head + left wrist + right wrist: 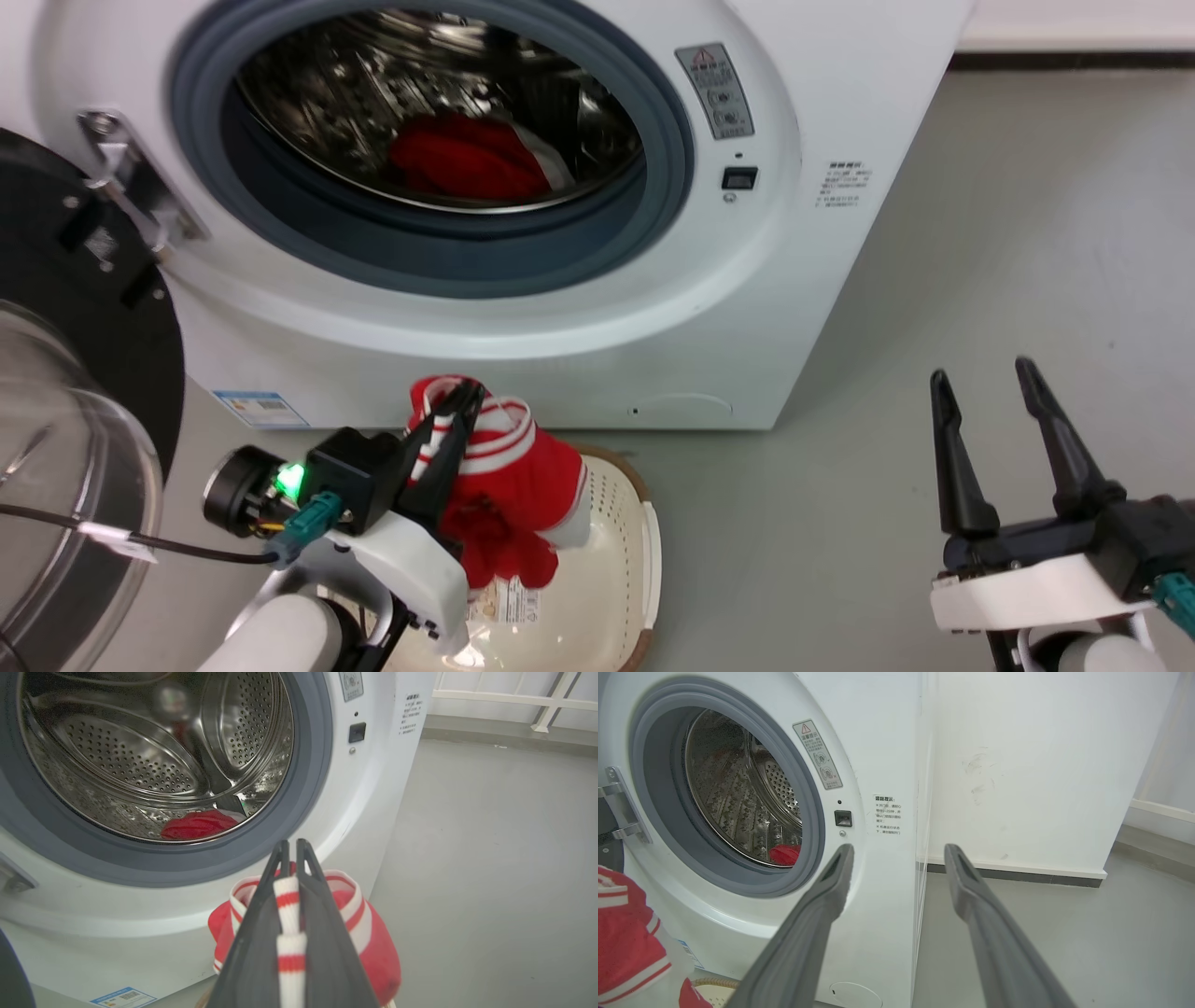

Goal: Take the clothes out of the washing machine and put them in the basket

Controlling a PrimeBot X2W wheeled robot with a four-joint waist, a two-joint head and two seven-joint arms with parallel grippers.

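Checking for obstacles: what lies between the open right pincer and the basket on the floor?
Bare grey floor lies between the right pincer and the basket, nothing else; the head view shows that stretch.

1. Red garments: two, the first garment (467, 159) in the drum (373, 84), the second garment (509, 495) over the basket (616, 560).
2. Washing machine (822, 280): one, with one round door (65, 467).
3. Cream basket: one.
4. Pincers: two, the left pincer (464, 397) and the right pincer (980, 371).
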